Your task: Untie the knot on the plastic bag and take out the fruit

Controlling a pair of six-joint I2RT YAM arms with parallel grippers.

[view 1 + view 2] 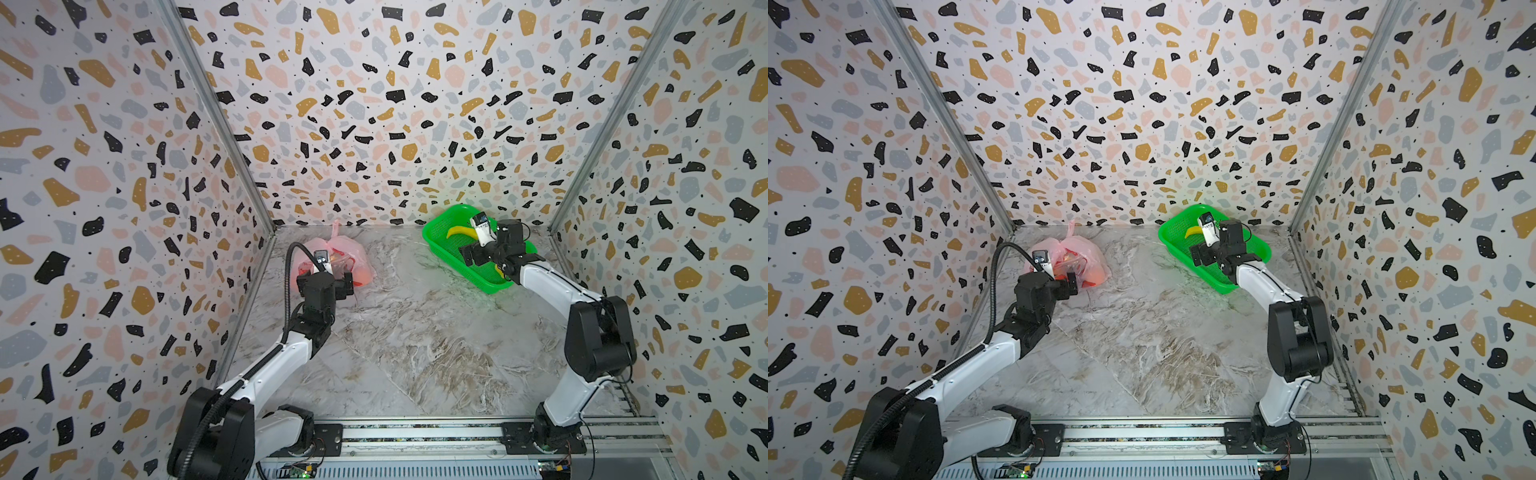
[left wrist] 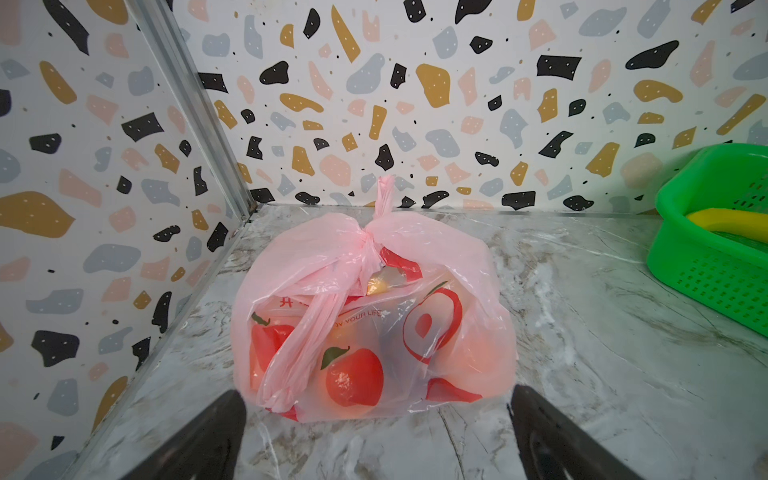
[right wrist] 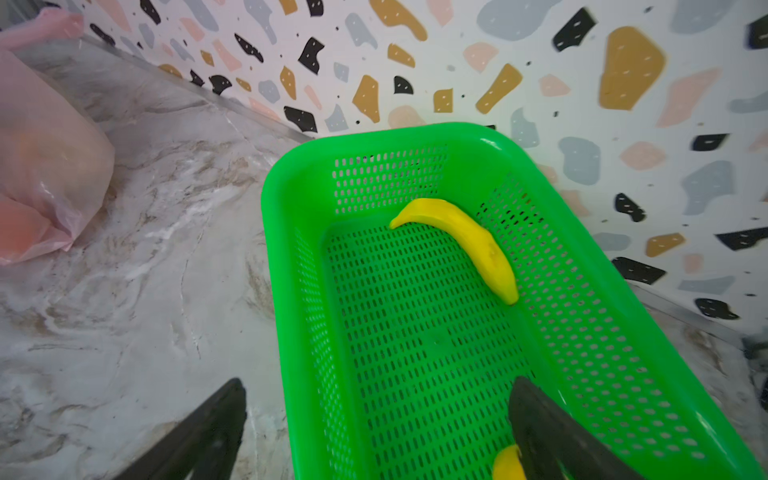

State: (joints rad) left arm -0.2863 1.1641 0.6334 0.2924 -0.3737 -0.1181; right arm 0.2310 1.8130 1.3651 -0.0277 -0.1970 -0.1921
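Observation:
The pink plastic bag [image 1: 332, 253] [image 1: 1077, 255] [image 2: 457, 257] sits at the back left of the marble table, near the corner. Its knot [image 2: 368, 237] is tied on top, with one handle strip sticking up and another hanging down the front. Fruit shows dimly through the film: an orange one [image 2: 482, 349] [image 1: 362, 272] and a yellowish one. My left gripper [image 1: 328, 276] [image 1: 1054, 279] [image 2: 376, 399] stands open just in front of the bag and holds nothing. My right gripper [image 1: 484, 259] [image 1: 1214, 259] [image 3: 376, 388] is open over the green basket's near end and is empty.
The green mesh basket [image 1: 430, 233] [image 1: 1166, 232] [image 2: 673, 199] [image 3: 282, 249] stands at the back right. A yellow banana [image 1: 459, 230] [image 3: 465, 241] lies in it. A second yellow piece [image 3: 505, 463] shows by the right finger. Walls close in at the back and on both sides.

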